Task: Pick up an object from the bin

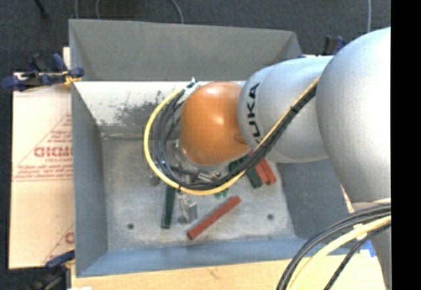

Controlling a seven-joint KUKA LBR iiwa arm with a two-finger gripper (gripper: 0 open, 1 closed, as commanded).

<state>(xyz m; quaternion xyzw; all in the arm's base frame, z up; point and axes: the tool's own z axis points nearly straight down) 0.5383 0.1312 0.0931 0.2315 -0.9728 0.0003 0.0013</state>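
Note:
My gripper [187, 207] hangs low over the middle of the bin floor, mostly hidden under the arm's orange cover. A dark green stick [168, 208] lies just to its left, running front to back. A red-brown bar [214, 217] lies slanted just to its right, toward the bin's front wall. Whether the gripper holds anything is hidden.
A short red piece [266, 172] and a dark green piece [253, 179] lie side by side at the right, partly under the arm. The arm and its cables cover the bin's middle and right. Bare floor shows at the front left and front right.

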